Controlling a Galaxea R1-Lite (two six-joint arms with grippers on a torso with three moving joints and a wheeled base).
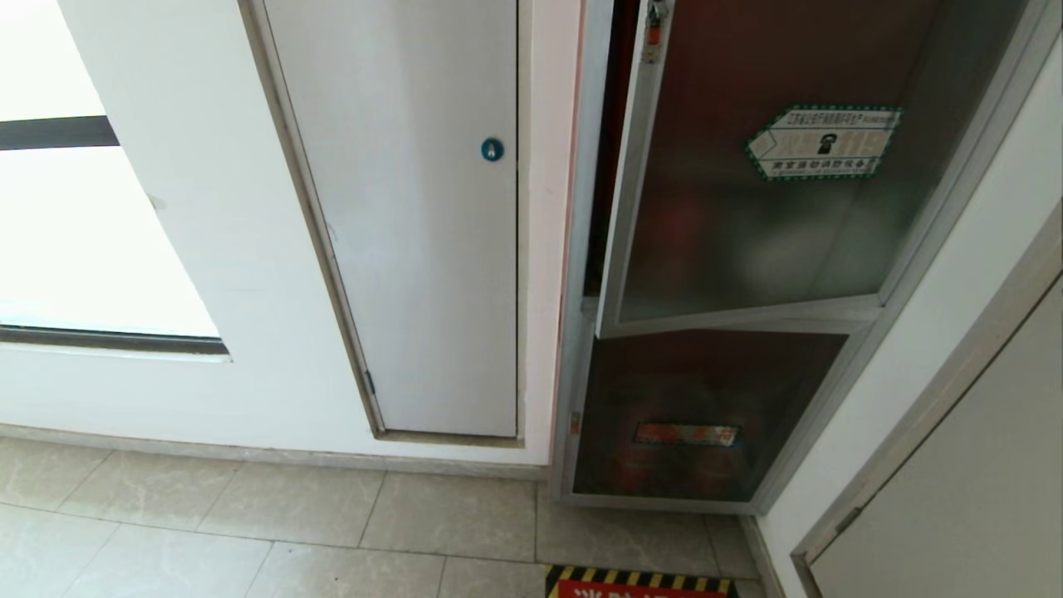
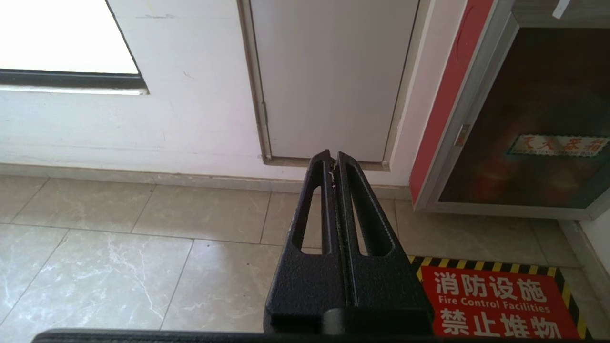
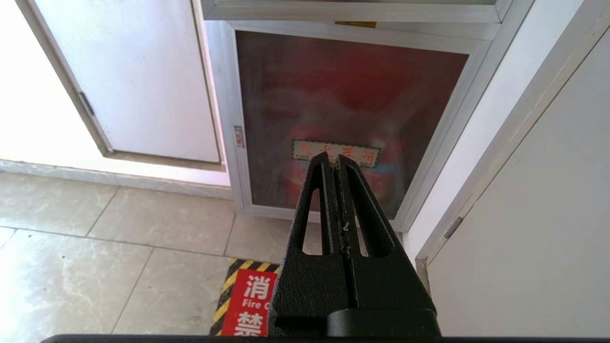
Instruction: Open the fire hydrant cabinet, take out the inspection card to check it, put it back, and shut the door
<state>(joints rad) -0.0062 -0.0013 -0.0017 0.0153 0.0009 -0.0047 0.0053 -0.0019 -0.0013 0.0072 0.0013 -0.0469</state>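
Already ajar: the door (image 1: 747, 191) of the fire hydrant cabinet (image 1: 581, 249) stands slightly open, with both hands well short of it.

The left hand (image 2: 333, 159) and right hand (image 3: 337, 159) each hang low over the floor tiles (image 1: 249, 515) with fingers pressed together, holding nothing. The door is likely stiff and fairly heavy, its tinted glass slippery and breakable, so its silver frame edge beside the gap looks the best place to hook and pull. The inspection card is not visible.
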